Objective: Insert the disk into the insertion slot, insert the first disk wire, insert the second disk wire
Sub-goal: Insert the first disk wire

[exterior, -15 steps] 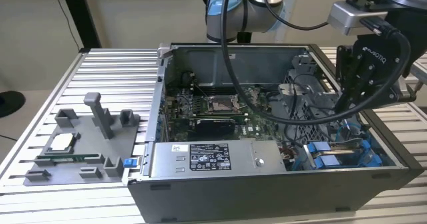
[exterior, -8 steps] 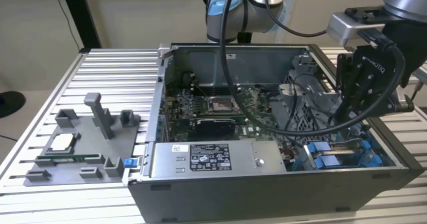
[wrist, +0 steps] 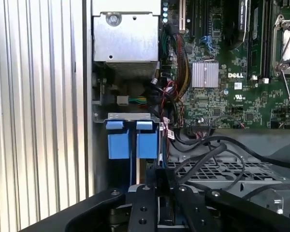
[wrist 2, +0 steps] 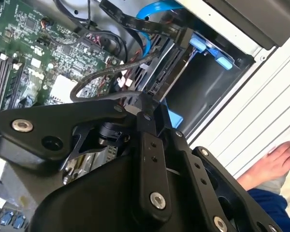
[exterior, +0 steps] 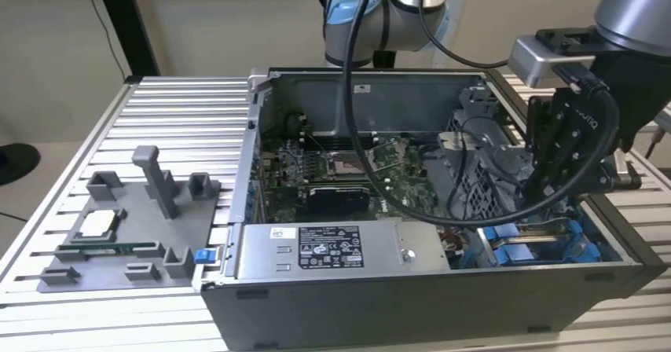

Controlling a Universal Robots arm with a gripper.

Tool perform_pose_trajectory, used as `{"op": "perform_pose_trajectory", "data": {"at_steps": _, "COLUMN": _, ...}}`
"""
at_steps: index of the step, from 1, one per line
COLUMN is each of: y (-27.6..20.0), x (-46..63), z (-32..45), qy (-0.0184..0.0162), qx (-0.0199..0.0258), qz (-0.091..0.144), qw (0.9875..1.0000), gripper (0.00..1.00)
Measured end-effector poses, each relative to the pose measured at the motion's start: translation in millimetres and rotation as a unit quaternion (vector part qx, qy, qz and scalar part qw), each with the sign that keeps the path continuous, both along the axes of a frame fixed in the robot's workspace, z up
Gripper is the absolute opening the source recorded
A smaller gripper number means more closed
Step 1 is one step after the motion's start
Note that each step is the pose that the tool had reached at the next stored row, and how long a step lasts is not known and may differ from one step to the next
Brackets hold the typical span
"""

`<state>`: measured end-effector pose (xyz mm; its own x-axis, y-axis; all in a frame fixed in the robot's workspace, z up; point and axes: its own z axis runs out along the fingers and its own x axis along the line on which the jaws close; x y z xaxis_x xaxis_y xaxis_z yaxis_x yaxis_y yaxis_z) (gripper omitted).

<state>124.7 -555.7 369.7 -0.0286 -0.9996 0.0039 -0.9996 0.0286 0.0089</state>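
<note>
My gripper (exterior: 545, 191) reaches down into the open computer case at the exterior view's right, over the front corner. In the second wrist view its black fingers (wrist 2: 147, 104) are closed on the end of a black cable, a disk (wrist 2: 171, 72) wire. The disk already sits in the insertion slot (wrist 2: 205, 77), a grey bay with bright blue plastic parts. The first wrist view shows two blue tabs (wrist: 133, 140) of that bay just ahead of the gripper (wrist: 159, 176), beside perforated grey metal (wrist: 208, 169). Blue rails (exterior: 524, 242) show below the gripper.
Black cables (exterior: 398, 187) loop across the motherboard (exterior: 335, 171) and close to the bay. A grey labelled power-supply box (exterior: 314, 250) sits at the case front. A grey fixture (exterior: 126, 226) with parts lies at the exterior view's left. A person's hand (wrist 2: 275, 159) rests outside the case.
</note>
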Motion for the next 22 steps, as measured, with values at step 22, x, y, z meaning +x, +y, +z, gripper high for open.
{"op": "perform_pose_trajectory", "data": {"at_steps": 22, "y": -4.3, "x": 11.1, "z": -8.7, "qy": 0.0119, "qx": 0.032, "qz": -0.005, "qw": 0.9994, "gripper": 0.0}}
